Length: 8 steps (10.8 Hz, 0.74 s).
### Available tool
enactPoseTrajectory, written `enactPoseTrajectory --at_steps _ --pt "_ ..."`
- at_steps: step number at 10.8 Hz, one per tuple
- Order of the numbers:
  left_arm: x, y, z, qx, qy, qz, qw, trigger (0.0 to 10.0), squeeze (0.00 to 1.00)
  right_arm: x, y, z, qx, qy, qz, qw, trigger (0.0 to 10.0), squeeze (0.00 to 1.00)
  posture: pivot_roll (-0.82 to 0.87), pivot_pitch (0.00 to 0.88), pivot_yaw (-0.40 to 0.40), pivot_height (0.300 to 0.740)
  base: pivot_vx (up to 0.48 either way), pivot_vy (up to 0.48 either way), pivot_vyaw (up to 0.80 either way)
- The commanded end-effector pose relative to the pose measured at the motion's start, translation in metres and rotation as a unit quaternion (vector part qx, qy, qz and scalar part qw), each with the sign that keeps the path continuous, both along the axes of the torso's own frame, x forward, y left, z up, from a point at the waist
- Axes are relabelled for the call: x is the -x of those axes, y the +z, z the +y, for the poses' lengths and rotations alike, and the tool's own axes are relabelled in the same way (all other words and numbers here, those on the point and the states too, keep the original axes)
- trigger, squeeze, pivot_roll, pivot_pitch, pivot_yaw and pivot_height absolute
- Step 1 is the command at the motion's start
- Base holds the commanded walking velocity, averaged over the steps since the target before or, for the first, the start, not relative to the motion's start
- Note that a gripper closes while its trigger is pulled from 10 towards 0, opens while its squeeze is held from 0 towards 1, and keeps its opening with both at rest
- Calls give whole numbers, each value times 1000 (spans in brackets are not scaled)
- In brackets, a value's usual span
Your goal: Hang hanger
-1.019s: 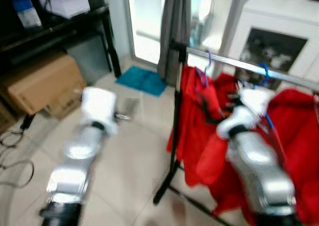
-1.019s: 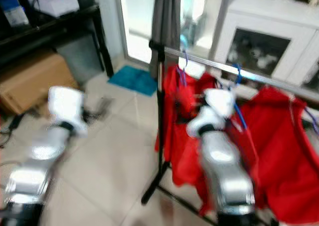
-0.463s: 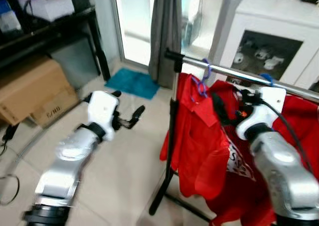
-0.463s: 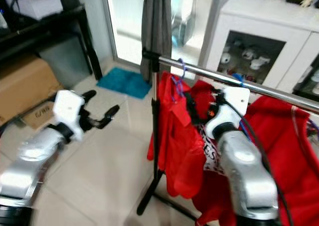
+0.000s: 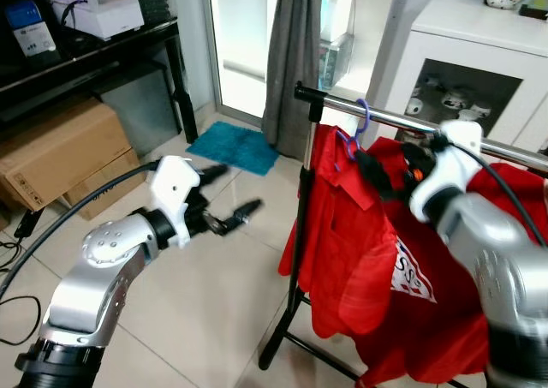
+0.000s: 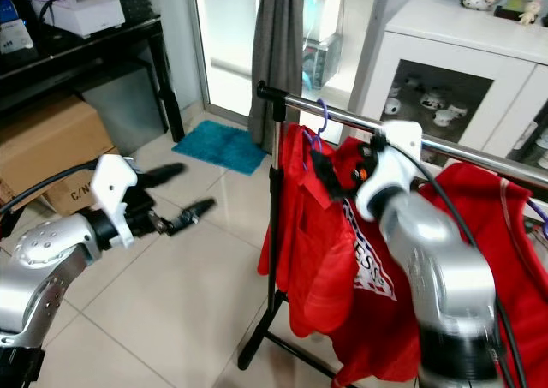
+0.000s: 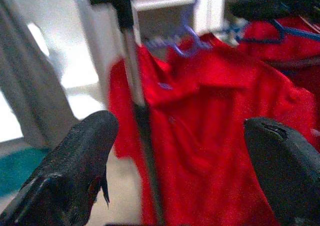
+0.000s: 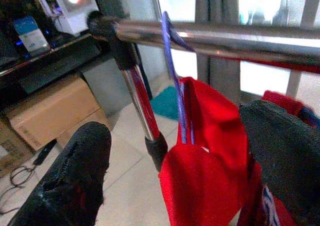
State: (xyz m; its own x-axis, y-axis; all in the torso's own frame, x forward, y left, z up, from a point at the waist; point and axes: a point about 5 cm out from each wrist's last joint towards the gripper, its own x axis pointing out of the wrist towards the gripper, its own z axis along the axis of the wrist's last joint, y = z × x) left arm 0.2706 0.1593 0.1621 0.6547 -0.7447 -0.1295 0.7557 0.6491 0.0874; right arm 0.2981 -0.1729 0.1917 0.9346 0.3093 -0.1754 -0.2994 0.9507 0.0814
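A blue hanger [image 5: 361,114] hooks over the chrome rail [image 5: 334,104] near its black-capped left end and carries a red shirt [image 5: 347,234]. My right gripper [image 5: 390,167] is at the rail just right of that hanger, against the shirt's collar. The right wrist view shows the hanger's hook [image 8: 167,41] on the rail, and the gripper [image 8: 175,121] is open, with the hook and collar beyond the gap between its wide-apart fingers. My left gripper [image 5: 235,191] is open and holds nothing. It hovers over the floor left of the rack's upright and faces the shirt [image 7: 200,116].
The rack's black upright [image 5: 295,234] runs down to a foot on the tiled floor. More red shirts [image 5: 514,199] hang further right. A grey curtain [image 5: 295,54], a teal mat [image 5: 235,144], cardboard boxes [image 5: 60,148], a black desk [image 5: 103,54] and a white cabinet [image 5: 479,54] surround the spot.
The view has shifted and sharpened. My left gripper has reached a little closer to the rack. My right gripper has stayed by the hanger at the rail.
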Motion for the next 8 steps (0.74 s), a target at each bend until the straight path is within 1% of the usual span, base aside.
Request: enactPoseTrajectory --at_steps 1,2,3,5,8 --pt "4 0 -3 -5 -24 20 1000 10000 0 -6 -1 -1 -20 -6 21 1000 10000 0 -91 0 -7 740 0 0 0" --pt "9 1 -5 -5 -42 26 999 10000 0 -17 1 4 -51 -8 37 998 10000 0 -82 0 -18 740 0 0 0" --pt "10 1 -5 -6 -44 21 999 10000 0 -24 3 11 -57 5 40 998 10000 0 -74 0 -29 740 0 0 0" --pt "15 1 -5 -7 -49 27 998 10000 0 -33 6 18 -56 19 39 997 10000 0 -68 0 -38 740 0 0 0" --pt "16 -1 -4 -23 -51 29 998 10000 0 -50 4 26 -32 16 41 999 10000 0 -67 0 -36 740 0 0 0"
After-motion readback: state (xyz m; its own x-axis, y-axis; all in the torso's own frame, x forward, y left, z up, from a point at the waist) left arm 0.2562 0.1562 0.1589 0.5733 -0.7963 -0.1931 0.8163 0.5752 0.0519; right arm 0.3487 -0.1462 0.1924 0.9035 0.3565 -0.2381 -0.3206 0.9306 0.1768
